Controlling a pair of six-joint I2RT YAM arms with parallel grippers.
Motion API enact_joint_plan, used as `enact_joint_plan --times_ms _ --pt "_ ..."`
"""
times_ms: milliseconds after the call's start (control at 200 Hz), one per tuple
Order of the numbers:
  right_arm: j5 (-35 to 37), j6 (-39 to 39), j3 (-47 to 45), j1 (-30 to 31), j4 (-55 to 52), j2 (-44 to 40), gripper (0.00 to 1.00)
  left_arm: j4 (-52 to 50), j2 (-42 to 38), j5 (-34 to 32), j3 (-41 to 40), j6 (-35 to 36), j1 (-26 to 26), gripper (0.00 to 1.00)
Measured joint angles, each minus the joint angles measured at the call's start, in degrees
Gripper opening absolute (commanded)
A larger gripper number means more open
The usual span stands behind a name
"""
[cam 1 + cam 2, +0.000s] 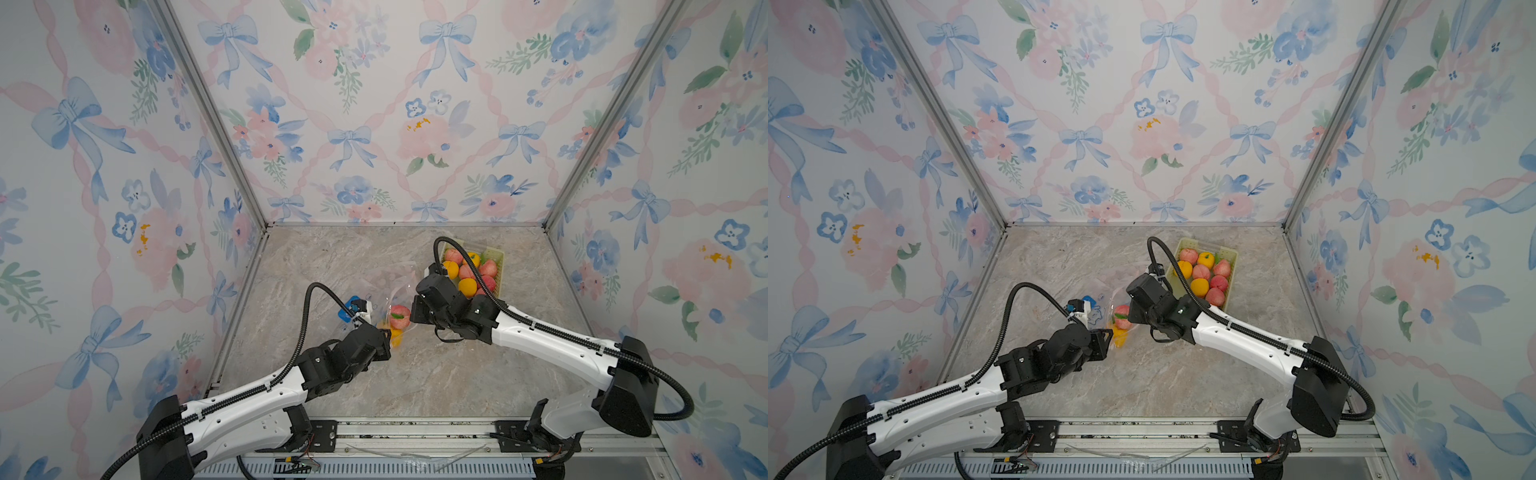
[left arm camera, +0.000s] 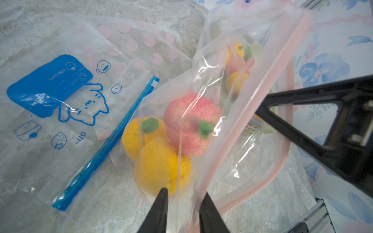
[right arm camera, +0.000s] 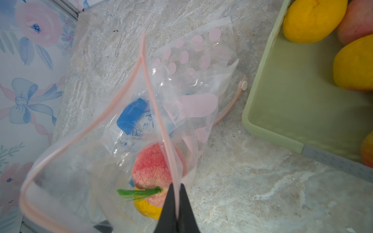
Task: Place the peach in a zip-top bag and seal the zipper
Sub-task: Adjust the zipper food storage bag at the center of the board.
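A pink peach (image 2: 191, 125) with a green leaf sits inside a clear zip-top bag (image 2: 252, 60) that has a pink zipper strip, together with two yellow fruits (image 2: 159, 165). The bag's mouth stands open. My right gripper (image 3: 177, 184) is shut on the bag's pink zipper rim and holds it up. The jaws of my left gripper (image 2: 185, 191) stand a little apart on either side of the bag's other edge, with film and zipper strip between them. In both top views the peach (image 1: 400, 312) (image 1: 1122, 311) shows between the two grippers.
A flat bag with a blue label and blue zipper (image 2: 50, 86) and a pink-dotted bag (image 2: 141, 40) lie on the marble table beside the held bag. A pale green basket (image 1: 496, 253) of several peaches and yellow fruits stands behind the right arm, close to the bag.
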Motion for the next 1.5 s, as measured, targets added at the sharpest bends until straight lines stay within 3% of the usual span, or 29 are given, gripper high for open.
enact_joint_plan --times_ms 235,355,565,855,1065,1320,1500 --pt "0.0 0.3 -0.9 0.1 -0.1 -1.3 0.04 1.0 4.3 -0.5 0.8 1.6 0.0 0.26" --pt "0.0 0.4 -1.3 0.3 -0.1 -1.7 0.04 1.2 6.1 -0.7 1.6 2.8 0.0 0.0" --pt "0.6 0.1 -1.4 0.3 -2.4 -2.3 0.07 -3.2 6.4 1.7 6.5 7.9 1.9 0.0" --pt "0.6 -3.3 0.6 0.3 -8.5 -1.7 0.17 -15.1 4.2 12.9 19.0 16.9 8.4 0.0" --pt "-1.7 -6.1 3.2 1.0 -9.8 1.6 0.44 -20.3 6.2 16.5 17.9 19.3 12.5 0.0" --pt "-8.9 -10.9 5.1 -0.7 -9.3 -0.6 0.56 -21.5 7.3 16.3 17.9 20.7 14.2 0.0" --pt "-11.6 -13.9 5.9 -8.2 -9.1 -6.5 0.63 -21.6 7.9 16.3 17.9 20.7 14.3 0.0"
